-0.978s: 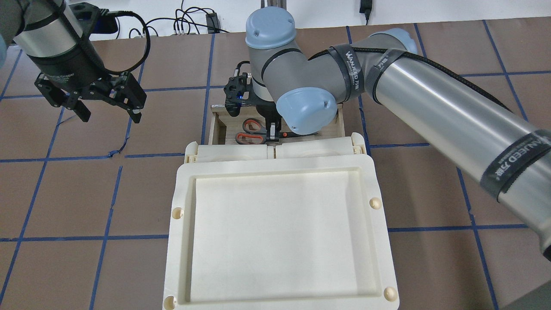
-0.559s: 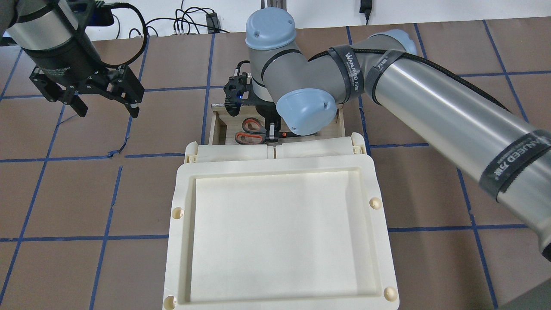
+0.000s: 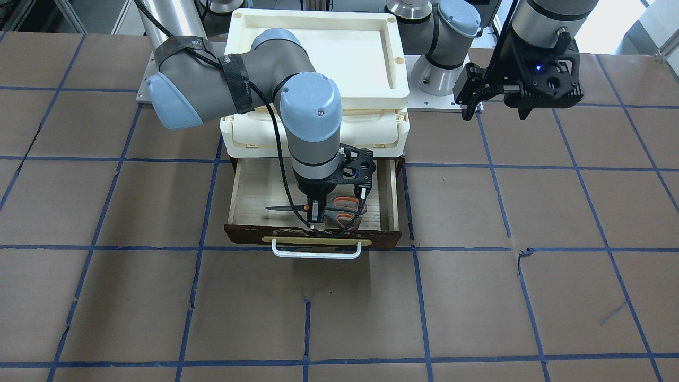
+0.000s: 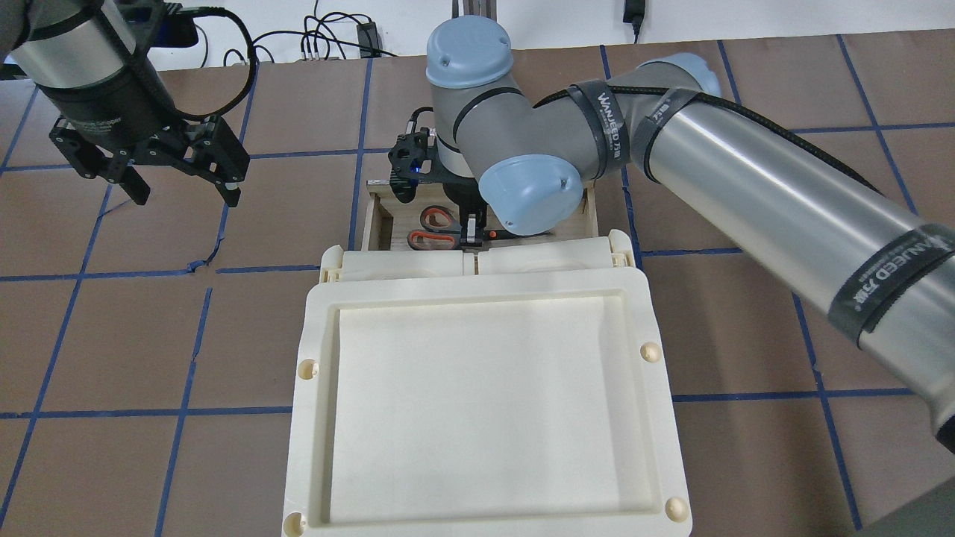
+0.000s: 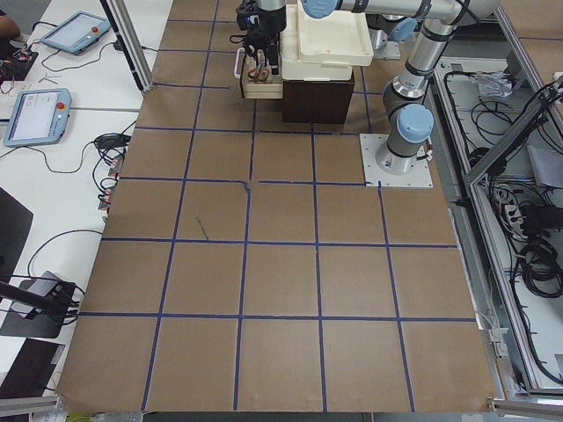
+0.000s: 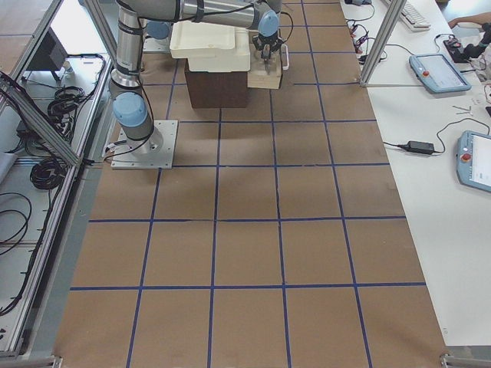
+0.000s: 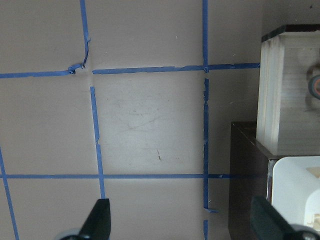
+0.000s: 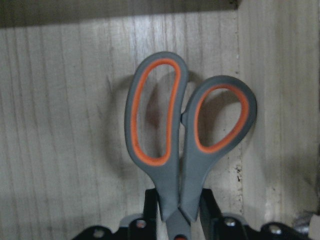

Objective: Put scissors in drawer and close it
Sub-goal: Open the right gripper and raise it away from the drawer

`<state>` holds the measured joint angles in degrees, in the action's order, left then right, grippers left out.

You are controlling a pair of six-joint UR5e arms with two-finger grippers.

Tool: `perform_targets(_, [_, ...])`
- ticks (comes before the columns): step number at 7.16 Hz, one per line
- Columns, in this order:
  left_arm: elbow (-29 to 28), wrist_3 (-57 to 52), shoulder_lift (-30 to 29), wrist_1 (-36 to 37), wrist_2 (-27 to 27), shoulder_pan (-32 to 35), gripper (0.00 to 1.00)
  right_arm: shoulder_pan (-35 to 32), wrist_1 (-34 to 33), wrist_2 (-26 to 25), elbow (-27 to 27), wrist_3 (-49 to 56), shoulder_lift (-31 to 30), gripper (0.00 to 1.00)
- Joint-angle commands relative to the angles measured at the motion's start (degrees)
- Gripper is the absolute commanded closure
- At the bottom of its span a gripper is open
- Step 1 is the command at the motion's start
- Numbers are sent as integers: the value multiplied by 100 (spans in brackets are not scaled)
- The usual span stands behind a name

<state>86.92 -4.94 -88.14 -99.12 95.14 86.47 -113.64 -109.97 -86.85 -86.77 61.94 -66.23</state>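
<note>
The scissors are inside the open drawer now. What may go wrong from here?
The right tool grips the scissors at the neck; lifting before it opens may pull them out. It stands close to the front wall of the drawer, so a careless exit might bump it. The left tool hangs open far aside; closing while the right tool is inside would trap it.

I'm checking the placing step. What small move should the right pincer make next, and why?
Probably open the right pincer and let go. It grips the scissors where the handles narrow, and they seem to be held just above the floor of the open drawer, so little is left to lower.
</note>
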Motion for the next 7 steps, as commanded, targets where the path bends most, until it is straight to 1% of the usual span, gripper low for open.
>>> perform_targets(1, [27, 1, -1, 41, -31, 2, 0, 0, 11, 10, -6, -33, 5, 76])
perform_targets(3, [36, -7, -19, 85, -57, -16, 0, 0, 11, 1, -33, -51, 5, 63])
perform_targets(4, [53, -77, -28, 207, -57, -25, 0, 0, 11, 1, -33, -25, 5, 54])
perform_targets(5, [106, -86, -36, 417, -66, -25, 0, 0, -6, 1, -24, 10, 5, 44])
perform_targets(6, [141, -86, -36, 506, -75, -25, 0, 0, -7, 1, -24, -42, 5, 27])
perform_targets(7, [150, -86, -45, 568, -188, -16, 0, 0, 2, 62, -15, -42, 5, 16])
